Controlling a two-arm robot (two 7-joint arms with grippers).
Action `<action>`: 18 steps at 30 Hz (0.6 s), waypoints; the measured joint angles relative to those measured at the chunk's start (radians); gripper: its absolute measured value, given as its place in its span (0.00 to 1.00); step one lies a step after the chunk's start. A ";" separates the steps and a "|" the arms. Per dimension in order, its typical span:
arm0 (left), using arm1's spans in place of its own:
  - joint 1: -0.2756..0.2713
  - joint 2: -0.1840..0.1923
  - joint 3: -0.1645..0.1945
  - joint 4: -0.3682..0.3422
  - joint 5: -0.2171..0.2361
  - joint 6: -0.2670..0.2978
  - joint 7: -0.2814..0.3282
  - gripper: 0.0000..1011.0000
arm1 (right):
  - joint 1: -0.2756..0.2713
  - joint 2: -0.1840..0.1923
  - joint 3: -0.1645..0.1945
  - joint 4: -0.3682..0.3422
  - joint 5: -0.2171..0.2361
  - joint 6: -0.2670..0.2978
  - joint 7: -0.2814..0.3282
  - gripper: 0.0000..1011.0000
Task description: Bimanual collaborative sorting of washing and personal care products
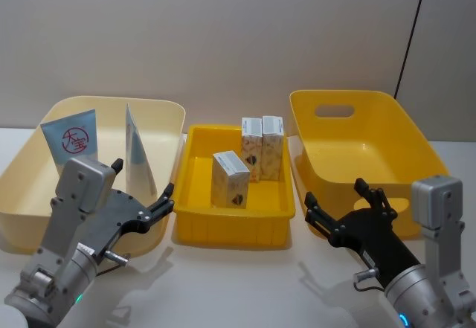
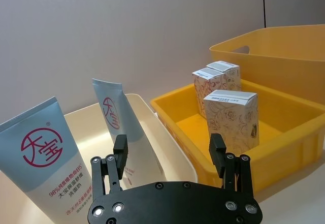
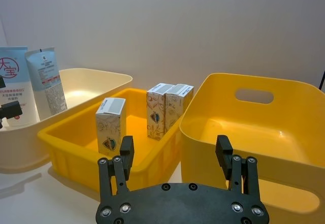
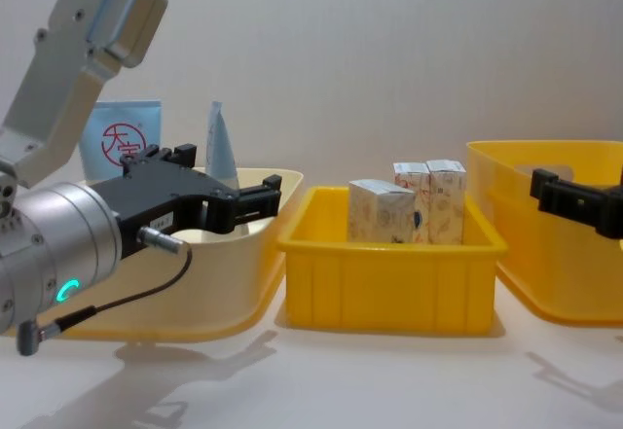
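Three cream patterned cartons stand in the middle yellow tray (image 1: 230, 222): one in front (image 1: 230, 181) and two side by side behind it (image 1: 253, 148) (image 1: 272, 146). A light-blue and white squeeze tube with a red circle logo and another light-blue tube (image 1: 137, 153) stand upright in the cream tub (image 1: 22, 157). My left gripper (image 1: 143, 187) hovers open at that tub's near right corner, holding nothing. My right gripper (image 1: 335, 198) is open and empty in front of the big yellow tub (image 1: 357, 146). The left wrist view shows the two tubes (image 2: 114, 117) and front carton (image 2: 232, 120) beyond the open gripper (image 2: 168, 145).
The big yellow tub on the right, with a handle slot (image 1: 333, 109), holds nothing. The three containers stand in a row close together on a white table (image 1: 238, 283), with bare table in front of them. A grey wall lies behind.
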 joint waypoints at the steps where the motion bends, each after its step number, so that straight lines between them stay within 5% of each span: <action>1: 0.000 0.000 0.000 0.000 0.000 0.000 0.000 0.99 | 0.000 0.000 0.000 0.000 0.000 0.000 0.000 0.99; 18: 0.000 0.000 0.000 0.000 0.000 0.000 0.000 0.99 | 0.000 0.000 0.000 0.000 0.000 0.000 0.000 0.99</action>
